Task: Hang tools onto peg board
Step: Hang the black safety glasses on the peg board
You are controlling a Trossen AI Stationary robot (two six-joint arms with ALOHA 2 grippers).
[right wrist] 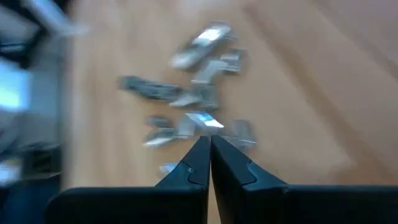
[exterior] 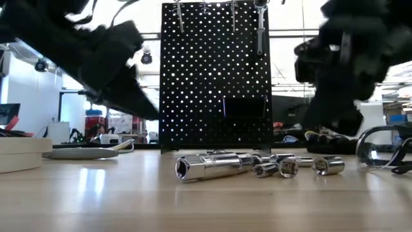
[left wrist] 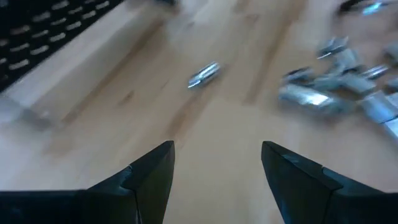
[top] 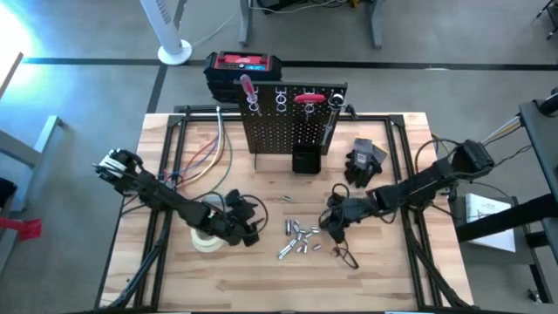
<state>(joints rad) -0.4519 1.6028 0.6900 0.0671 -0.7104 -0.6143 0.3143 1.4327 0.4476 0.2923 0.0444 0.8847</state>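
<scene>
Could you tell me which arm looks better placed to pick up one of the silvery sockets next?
Probably the left: its claw is open and faces the sockets, while the right claw is shut and empty.

Two dark jointed arms — black wedge-shaped gripper fingers [left wrist: 152, 180] — trailing cables

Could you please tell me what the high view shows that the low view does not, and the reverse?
Only the high view shows the red-and-black box behind the peg board, the black gloves and both arms whole. Only the low view shows the room beyond and the sockets side-on. Both show the peg board, the sockets and the tape roll.
</scene>
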